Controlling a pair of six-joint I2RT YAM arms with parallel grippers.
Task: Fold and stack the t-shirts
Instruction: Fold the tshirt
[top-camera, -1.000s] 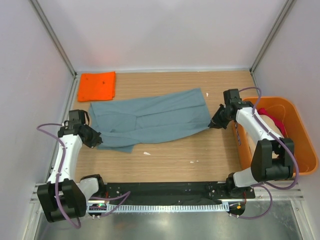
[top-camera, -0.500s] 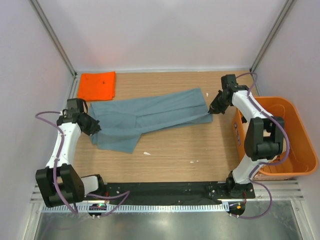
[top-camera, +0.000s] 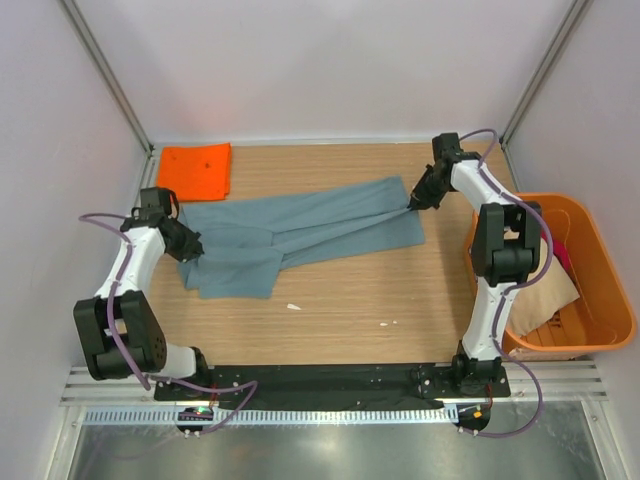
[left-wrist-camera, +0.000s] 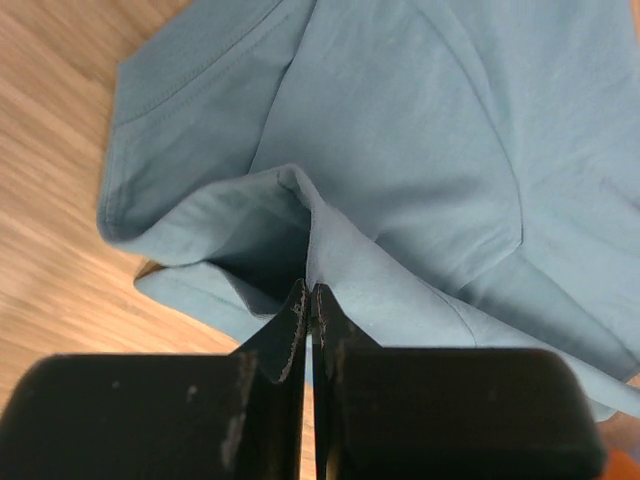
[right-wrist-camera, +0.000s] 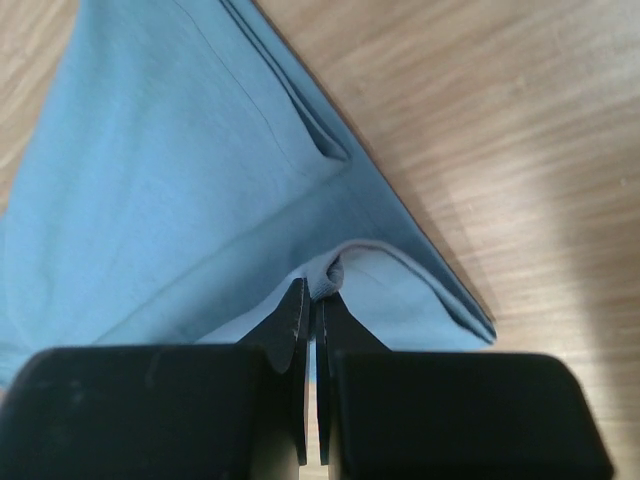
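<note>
A large grey-blue t-shirt (top-camera: 300, 232) lies stretched across the middle of the wooden table, partly folded lengthwise. My left gripper (top-camera: 192, 246) is shut on the shirt's left edge; in the left wrist view the cloth (left-wrist-camera: 400, 180) rises in a fold into the closed tips (left-wrist-camera: 308, 292). My right gripper (top-camera: 412, 202) is shut on the shirt's right edge; in the right wrist view the cloth (right-wrist-camera: 180, 200) is pinched between the tips (right-wrist-camera: 312, 288). A folded bright orange t-shirt (top-camera: 194, 171) lies flat at the back left. More shirts, beige (top-camera: 550, 290) and red (top-camera: 562, 250), sit in the tub.
An orange plastic tub (top-camera: 600, 300) stands at the right edge of the table, beside the right arm. White walls enclose the table on three sides. A few small white scraps (top-camera: 293, 306) lie on the wood in front of the shirt.
Both grippers have moved toward the back of the table, carrying the shirt's front edge up over itself; the shirt is now narrower front to back.
</note>
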